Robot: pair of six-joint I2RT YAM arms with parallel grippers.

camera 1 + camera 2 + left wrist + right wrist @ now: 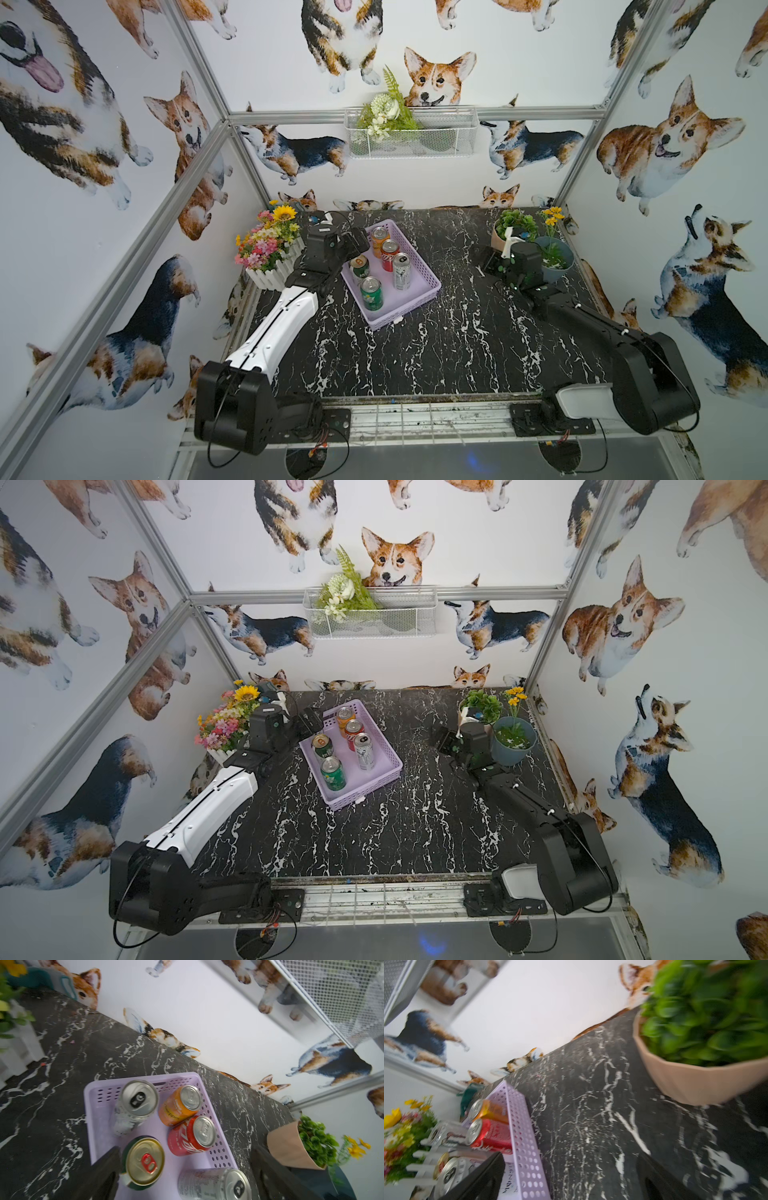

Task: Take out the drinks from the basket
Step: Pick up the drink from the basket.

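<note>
Six drinks (390, 255) upright inside lavender basket (411, 305), left-centre on tabletop (415, 365). Finds left fingers (106, 1172) spread wide, empty, poised at basket's far-left edge, likely lining up first grasp. Finds right fingers (492, 1165) wide, empty, moving fast near potted plant (515, 226), clear of basket.
</note>
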